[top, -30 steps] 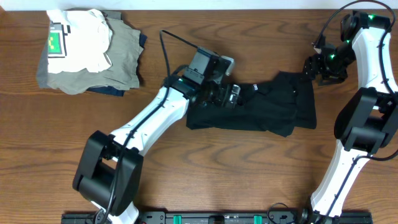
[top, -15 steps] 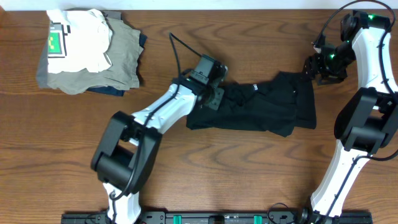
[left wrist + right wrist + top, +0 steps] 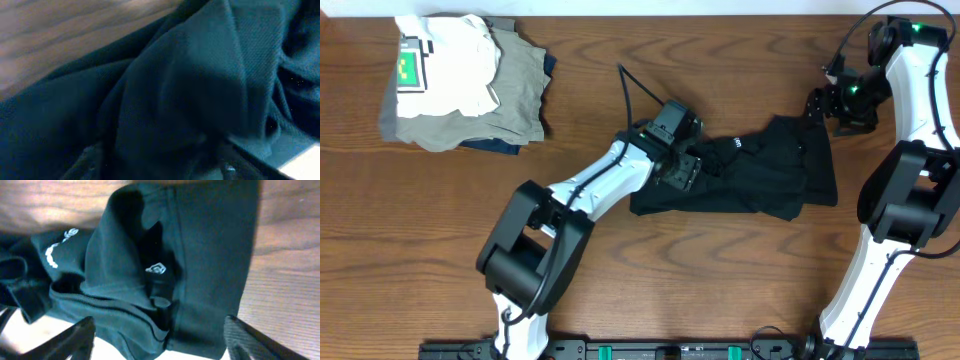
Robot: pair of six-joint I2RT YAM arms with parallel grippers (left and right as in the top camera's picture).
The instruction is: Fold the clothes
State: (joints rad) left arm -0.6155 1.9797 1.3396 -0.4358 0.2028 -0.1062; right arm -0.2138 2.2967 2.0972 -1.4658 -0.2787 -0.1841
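Note:
The clothes, a black T-shirt (image 3: 760, 180), lie crumpled right of the table's middle, with a small white logo (image 3: 156, 269) showing. My left gripper (image 3: 692, 168) presses down into the shirt's left part. In the left wrist view dark fabric (image 3: 190, 75) fills the frame and bunches between the gripper's (image 3: 157, 169) spread fingers. My right gripper (image 3: 820, 105) hovers at the shirt's far right corner. Its (image 3: 160, 340) jaws stand wide apart on either side of the shirt's hem (image 3: 200, 255), and neither finger touches the cloth.
A pile of folded garments (image 3: 510, 100) sits at the far left, topped by a cream one with a green tag (image 3: 440, 60). The left arm's cable (image 3: 630, 85) loops up above the shirt. Bare wooden table (image 3: 720, 280) lies in front of the shirt.
My left gripper has come down onto the shirt, and the whole shirt has shifted a little to the right. The right arm has stayed in place.

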